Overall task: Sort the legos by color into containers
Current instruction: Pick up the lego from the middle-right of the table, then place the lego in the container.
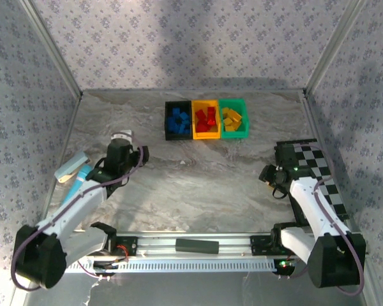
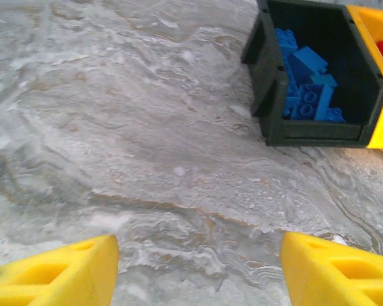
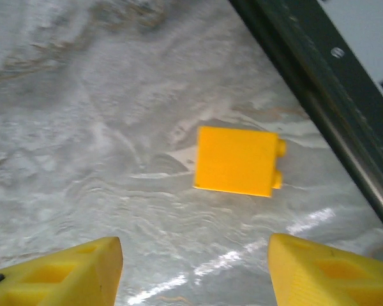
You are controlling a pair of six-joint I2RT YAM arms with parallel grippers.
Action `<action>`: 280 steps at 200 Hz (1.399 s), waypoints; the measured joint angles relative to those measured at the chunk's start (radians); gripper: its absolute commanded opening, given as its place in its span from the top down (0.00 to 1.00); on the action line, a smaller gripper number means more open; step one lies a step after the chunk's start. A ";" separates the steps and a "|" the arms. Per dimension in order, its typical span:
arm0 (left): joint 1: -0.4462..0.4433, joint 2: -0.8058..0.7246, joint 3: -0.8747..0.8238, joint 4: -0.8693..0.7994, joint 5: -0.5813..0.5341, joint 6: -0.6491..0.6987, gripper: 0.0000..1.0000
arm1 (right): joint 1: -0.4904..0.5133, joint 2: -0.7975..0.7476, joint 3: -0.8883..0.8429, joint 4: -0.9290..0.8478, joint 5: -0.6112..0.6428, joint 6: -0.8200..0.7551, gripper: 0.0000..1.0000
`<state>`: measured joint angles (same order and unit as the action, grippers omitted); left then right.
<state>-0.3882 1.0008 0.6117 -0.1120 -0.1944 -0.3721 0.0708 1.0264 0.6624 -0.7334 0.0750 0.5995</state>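
Observation:
Three containers stand in a row at the back centre: a black bin (image 1: 177,136) with blue legos (image 1: 177,120), a yellow-orange bin (image 1: 206,134) with red legos (image 1: 206,119), and a green bin (image 1: 235,134) with yellow legos (image 1: 232,117). One yellow lego (image 3: 236,160) lies on its side on the table, just ahead of my right gripper (image 3: 195,268), which is open and empty. My left gripper (image 2: 198,271) is open over bare table, well short of the black bin (image 2: 268,76) and its blue legos (image 2: 306,83).
A checkered board (image 1: 316,169) lies along the right side; its dark edge (image 3: 319,83) runs close beside the yellow lego. A flat black bar (image 1: 196,245) sits on the front rail. A pale blue and white object (image 1: 73,172) lies at the left.

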 measured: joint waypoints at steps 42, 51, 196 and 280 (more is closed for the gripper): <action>0.069 -0.042 -0.031 0.004 0.063 -0.008 0.33 | 0.000 0.097 0.005 -0.024 0.069 0.056 0.29; 0.075 -0.043 -0.033 0.003 0.076 -0.011 0.33 | 0.000 0.121 0.005 -0.020 0.073 0.060 0.29; 0.100 -0.144 -0.067 -0.047 0.113 -0.014 0.34 | 0.023 0.450 0.140 0.124 0.142 0.013 0.72; 0.121 -0.143 -0.074 -0.072 0.068 -0.006 0.23 | 0.142 0.635 0.640 0.111 0.093 -0.063 0.69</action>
<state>-0.2668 0.8574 0.5373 -0.1844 -0.1261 -0.3779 0.2127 1.6611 1.3025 -0.6220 0.1680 0.5365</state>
